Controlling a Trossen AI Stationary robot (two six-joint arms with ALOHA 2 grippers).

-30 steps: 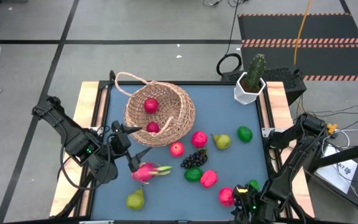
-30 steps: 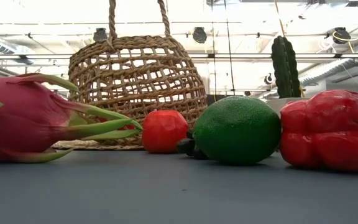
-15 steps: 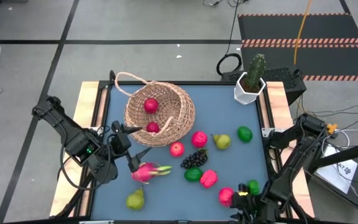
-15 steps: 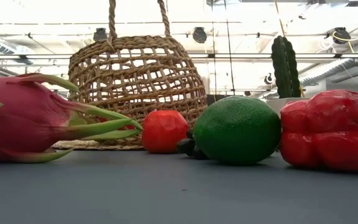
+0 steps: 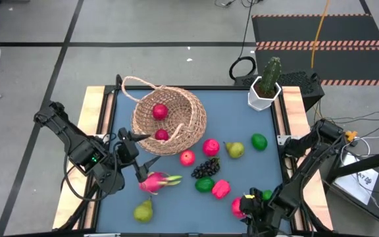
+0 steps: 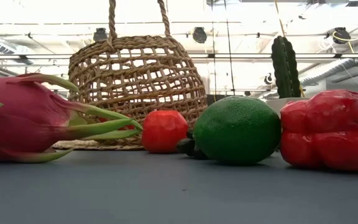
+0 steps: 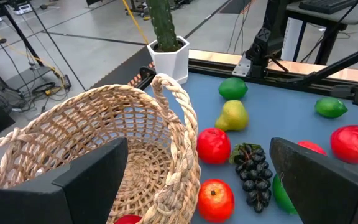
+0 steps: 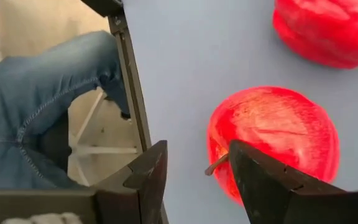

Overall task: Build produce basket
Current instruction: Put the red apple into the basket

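The wicker basket (image 5: 170,120) stands upright at the table's far left, with two red fruits (image 5: 160,112) inside. My left gripper (image 5: 135,155) hangs wide open beside its rim (image 7: 178,134), touching nothing. Loose produce lies on the blue mat: a dragon fruit (image 5: 155,181), a pear (image 5: 143,210), grapes (image 5: 206,168), limes (image 5: 204,184) and a red apple (image 5: 238,208). My right gripper (image 5: 250,205) hovers partly open over that apple (image 8: 272,140). The apple's stem (image 8: 216,164) shows in the gap, and one finger (image 8: 272,186) covers part of the apple.
A cactus in a white pot (image 5: 264,87) stands at the far right corner. A second pear (image 5: 234,150), a lime (image 5: 259,141) and pink-red fruits (image 5: 210,147) lie mid-table. A person's leg in jeans (image 8: 42,99) shows beyond the table's near edge.
My right gripper has moved along the near edge toward the table's left, over the red apple, and its wrist has rolled. The fruits and the basket have kept their places.
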